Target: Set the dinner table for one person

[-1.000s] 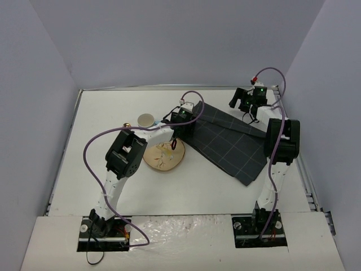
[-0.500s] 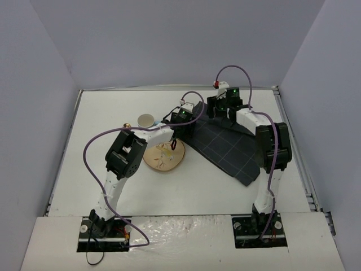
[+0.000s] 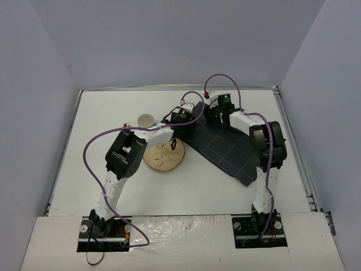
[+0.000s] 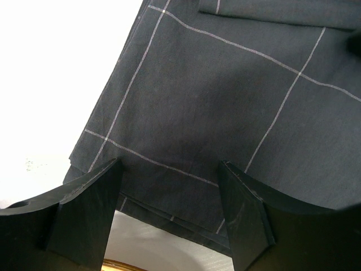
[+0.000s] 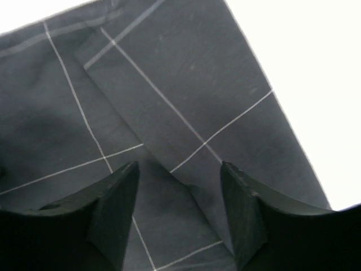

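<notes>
L gripper: jaws part open, clear gap btwn tips, nothing pinched that I can see. Tips sit over the cloth at its left edge, just inside the hem. Contact w/ fabric can't be told.

R gripper: also part open, gap btwn tips, no hold visible. Tips stand over the cloth's far end, where a strip is folded back on itself. A small ridge of fabric shows btwn them. Touching or just above, can't tell.

Why so, my reading: both grippers bracket the cloth's far end, L on the left edge and R beside it on the far edge. Jaws are wide enough to take a fold. Looks like prep to pinch at two spots and drag or flatten the cloth into a place mat. Prob an early step, since the cloth lies askew w/ the fold unsmoothed.

Cloth from above: long axis runs diagonal, far-centre to near-right.

Table: white, thin metal rim, lies flat under the cloth and spreads out on every side of it. Long axis seems to run left–right across the arms' front, so oblique to the cloth's long axis. Perspective makes that a judgement only.

Other: wooden board just beside the cloth's left edge, something pale on it, too small to name. Cup left of the cloth, apart from it, farther back than the board.
</notes>
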### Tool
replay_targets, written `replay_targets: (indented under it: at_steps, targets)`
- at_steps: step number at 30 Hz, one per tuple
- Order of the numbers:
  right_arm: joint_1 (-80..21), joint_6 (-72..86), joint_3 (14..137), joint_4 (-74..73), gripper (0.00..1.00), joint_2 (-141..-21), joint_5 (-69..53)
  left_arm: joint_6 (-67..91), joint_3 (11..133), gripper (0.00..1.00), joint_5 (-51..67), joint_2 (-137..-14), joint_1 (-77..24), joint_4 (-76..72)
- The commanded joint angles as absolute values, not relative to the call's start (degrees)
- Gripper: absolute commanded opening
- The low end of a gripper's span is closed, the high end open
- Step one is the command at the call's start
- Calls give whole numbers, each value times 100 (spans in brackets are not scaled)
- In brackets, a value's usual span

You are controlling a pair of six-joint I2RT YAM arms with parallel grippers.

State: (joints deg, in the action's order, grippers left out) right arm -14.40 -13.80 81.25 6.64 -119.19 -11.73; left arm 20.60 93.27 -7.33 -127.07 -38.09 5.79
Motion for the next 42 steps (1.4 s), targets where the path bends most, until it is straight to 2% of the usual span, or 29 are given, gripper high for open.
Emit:
replay_targets:
  at_steps: [1, 6, 11, 17, 20, 27, 37, 38, 42]
  targets:
    - [-1528, -1586, 8422, 661, 52, -12035, -968, 2111, 9211, 63, -571, -12489, -3788, 1174]
    - [-1529, -1635, 8499, 642, 44, -12146, -844, 2092, 9202, 63, -589, -12498, -3779, 1195]
    - [-1521, -1691, 8543, 627, 30, -12194, -612, 2083, 9193, 63, -606, -12519, -3785, 1234]
    - [-1476, -1760, 8614, 630, 6, -12217, -451, 2083, 9152, 63, -628, -12524, -3779, 1254]
    - [-1422, -1775, 8658, 624, 0, -12163, -384, 2084, 9139, 63, -631, -12526, -3779, 1266]
    - [-1056, -1784, 9333, 496, 0, -12188, -67, 2092, 9110, 63, -606, -12551, -3779, 1270]
    - [-642, -1921, 10851, 396, 2, -12955, 786, 2072, 9048, 62, -481, -12535, -3788, 1283]
    - [-622, -1890, 11041, 396, 5, -13042, 903, 2067, 9058, 62, -476, -12540, -3788, 1283]
    - [-578, -1668, 11418, 387, 31, -13211, 1155, 2054, 9099, 62, -457, -12551, -3782, 1301]
